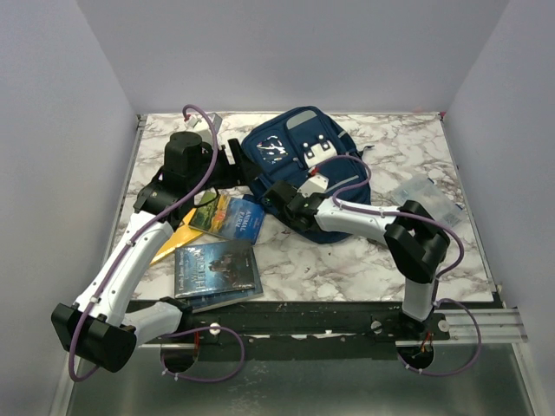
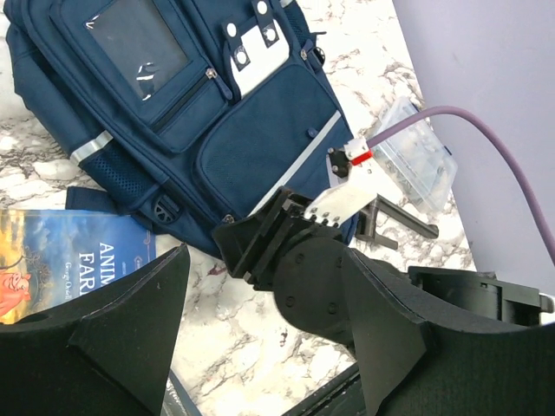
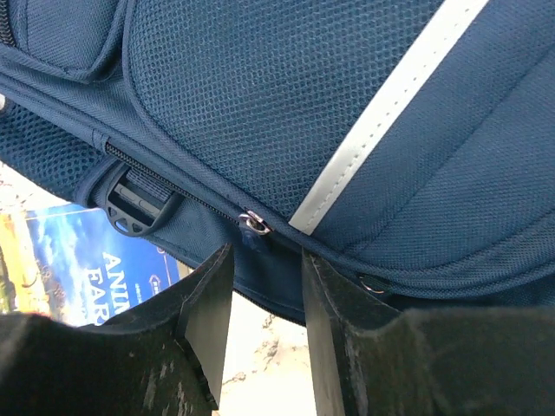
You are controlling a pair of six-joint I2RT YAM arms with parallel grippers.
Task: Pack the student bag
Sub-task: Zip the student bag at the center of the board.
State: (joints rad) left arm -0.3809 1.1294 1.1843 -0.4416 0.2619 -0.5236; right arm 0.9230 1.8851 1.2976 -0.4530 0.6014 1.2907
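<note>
The student bag (image 1: 295,152) is a navy backpack with grey stripes and white clips, lying flat at the back centre of the table. It shows up again in the left wrist view (image 2: 251,147) and fills the right wrist view (image 3: 303,104). My right gripper (image 1: 276,192) is at the bag's near-left edge. Its jaws (image 3: 260,256) stand narrowly open. A zipper pull (image 3: 254,224) and the bag's seam sit just at the fingertips. My left gripper (image 1: 236,160) hovers by the bag's left side, wide open (image 2: 264,260) and holding nothing.
A blue Animal Farm book (image 1: 238,218) lies in front of the bag, beside a yellow item (image 1: 178,238). A dark-covered book (image 1: 217,269) lies near the front edge. A clear plastic pouch (image 1: 425,198) rests at the right. White walls surround the table.
</note>
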